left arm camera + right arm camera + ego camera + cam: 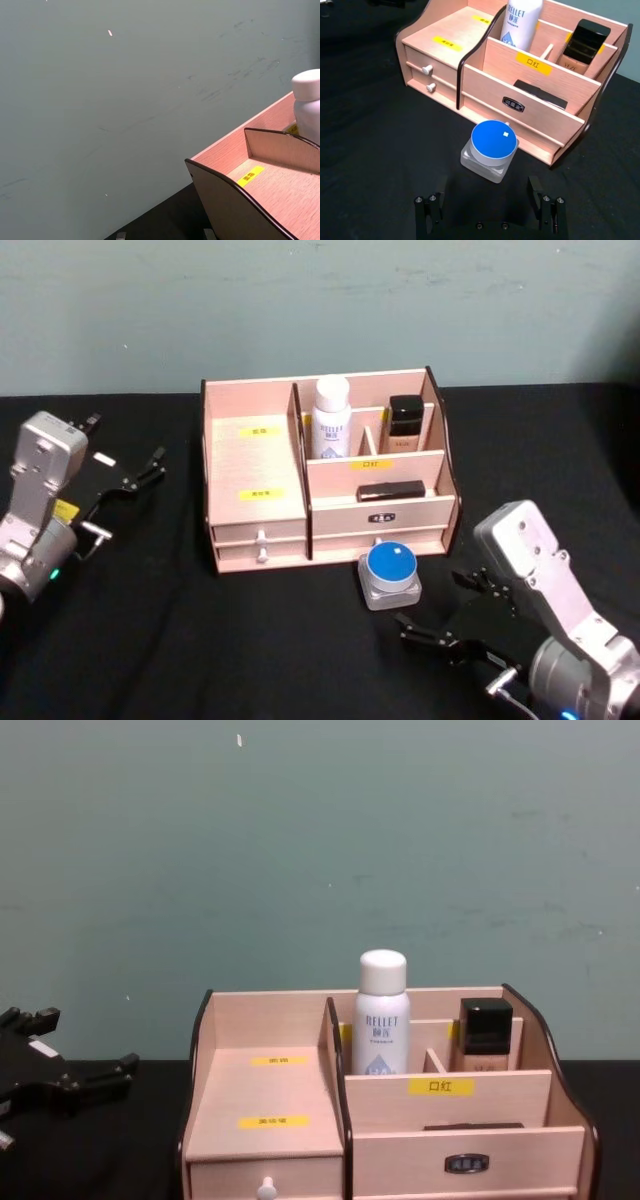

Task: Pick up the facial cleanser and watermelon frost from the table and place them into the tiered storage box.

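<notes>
1. Watermelon frost jar [390,575], blue-lidded: on the table, just in front of the tiered storage box [250,460]; facial cleanser bottle [332,418] already stands in a rear compartment.
2. Right gripper [435,605]: spread, empty, near the jar; next move is probably to close in and grasp it.
3. Left gripper [125,490]: parked at left, fingers apart.

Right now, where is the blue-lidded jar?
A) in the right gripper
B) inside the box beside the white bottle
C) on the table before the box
C: the blue-lidded jar stands on the table in front of the tiered storage box, the open right gripper apart from it.
</notes>
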Available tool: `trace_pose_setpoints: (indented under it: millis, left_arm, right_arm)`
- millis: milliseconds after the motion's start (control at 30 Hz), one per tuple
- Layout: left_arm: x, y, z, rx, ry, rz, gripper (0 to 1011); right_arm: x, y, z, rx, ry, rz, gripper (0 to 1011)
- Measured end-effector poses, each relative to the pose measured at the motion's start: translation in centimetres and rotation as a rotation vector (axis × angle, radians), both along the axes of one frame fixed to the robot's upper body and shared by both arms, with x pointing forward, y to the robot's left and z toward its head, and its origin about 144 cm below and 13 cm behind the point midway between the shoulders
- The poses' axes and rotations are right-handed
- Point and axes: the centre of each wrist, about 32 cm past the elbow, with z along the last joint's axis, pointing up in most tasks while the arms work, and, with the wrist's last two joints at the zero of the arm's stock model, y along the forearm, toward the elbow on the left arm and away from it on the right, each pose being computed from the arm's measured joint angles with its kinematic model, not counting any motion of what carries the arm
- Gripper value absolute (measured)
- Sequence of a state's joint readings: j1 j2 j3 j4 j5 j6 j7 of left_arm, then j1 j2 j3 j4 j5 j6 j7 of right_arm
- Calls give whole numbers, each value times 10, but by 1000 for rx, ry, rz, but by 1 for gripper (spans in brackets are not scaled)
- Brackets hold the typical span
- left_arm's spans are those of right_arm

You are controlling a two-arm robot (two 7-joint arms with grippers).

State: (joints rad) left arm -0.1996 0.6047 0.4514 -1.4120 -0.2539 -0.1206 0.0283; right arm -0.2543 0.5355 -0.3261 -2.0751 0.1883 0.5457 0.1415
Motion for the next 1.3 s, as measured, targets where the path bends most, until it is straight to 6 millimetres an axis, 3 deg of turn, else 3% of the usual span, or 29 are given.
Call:
trace_pose_setpoints:
  millis: [533,1300]
  left_arm:
    - [0,0,0,0,0,0,1001]
    - [0,0,0,0,0,0,1001]
  right_arm:
    - [21,20,-10,-2,0,-39,1003]
    - [40,30,-18,13,4,-54,1002]
